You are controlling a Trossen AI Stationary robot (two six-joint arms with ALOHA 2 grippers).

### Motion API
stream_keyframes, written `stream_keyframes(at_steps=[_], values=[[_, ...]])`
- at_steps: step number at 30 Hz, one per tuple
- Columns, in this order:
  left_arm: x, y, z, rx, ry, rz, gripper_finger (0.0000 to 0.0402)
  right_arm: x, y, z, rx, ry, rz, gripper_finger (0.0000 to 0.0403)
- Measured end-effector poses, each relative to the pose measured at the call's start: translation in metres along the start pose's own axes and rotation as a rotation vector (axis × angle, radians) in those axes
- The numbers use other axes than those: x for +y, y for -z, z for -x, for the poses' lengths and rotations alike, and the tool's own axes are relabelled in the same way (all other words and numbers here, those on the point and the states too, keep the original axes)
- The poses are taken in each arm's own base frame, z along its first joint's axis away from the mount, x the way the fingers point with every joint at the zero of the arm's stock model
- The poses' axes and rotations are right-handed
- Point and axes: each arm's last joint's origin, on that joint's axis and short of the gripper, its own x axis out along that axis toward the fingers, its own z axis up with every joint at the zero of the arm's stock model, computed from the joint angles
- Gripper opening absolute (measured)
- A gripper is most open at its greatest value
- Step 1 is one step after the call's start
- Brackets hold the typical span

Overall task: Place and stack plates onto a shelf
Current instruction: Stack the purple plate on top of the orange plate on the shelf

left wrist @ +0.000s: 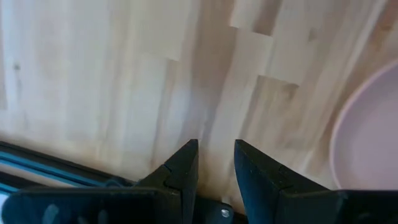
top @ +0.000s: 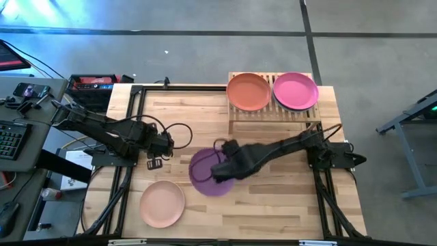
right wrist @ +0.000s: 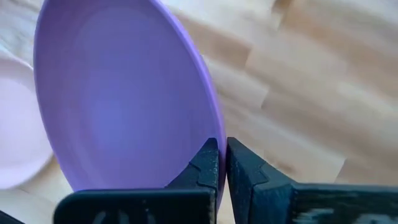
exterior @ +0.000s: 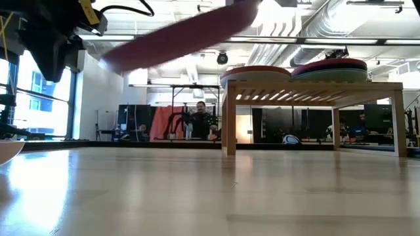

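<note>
The purple plate [top: 205, 174] is in the air over the middle of the table, in my right gripper [top: 222, 171], which is shut on it. In the low view the purple plate [exterior: 177, 33] shows tilted near the top. The peach plate [top: 162, 203] lies flat on the table near the near edge. The bamboo shelf [top: 273, 113] stands at the far edge on its short legs. It carries a stack topped by an orange plate [top: 248, 91] and another topped by a magenta plate [top: 295, 91]. My left gripper [left wrist: 216, 155] hovers open over bare wood, left of the purple plate. My right gripper pinches the purple plate's rim [right wrist: 210, 118] between its two fingers, on the side facing the table's right. One finger [right wrist: 205, 163] lies on the plate's hollow face and the other behind it. The fingers reach in from the right. The plate is lifted clear and tilted, with its free left edge lower.
Both arms' cables and black frame rails [top: 130, 116] run along the table's left and right sides. Bare tabletop [top: 287, 198] lies near and right of the peach plate. In the low view, people and equipment show in the room beyond the shelf [exterior: 315, 85].
</note>
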Motion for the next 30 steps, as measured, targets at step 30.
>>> stream_keyframes(at_steps=[30], values=[[0.051, -0.03, -0.008, -0.118, -0.017, 0.142, 0.0092, -0.26, -0.233, 0.11, -0.297, -0.002, 0.055, 0.0]])
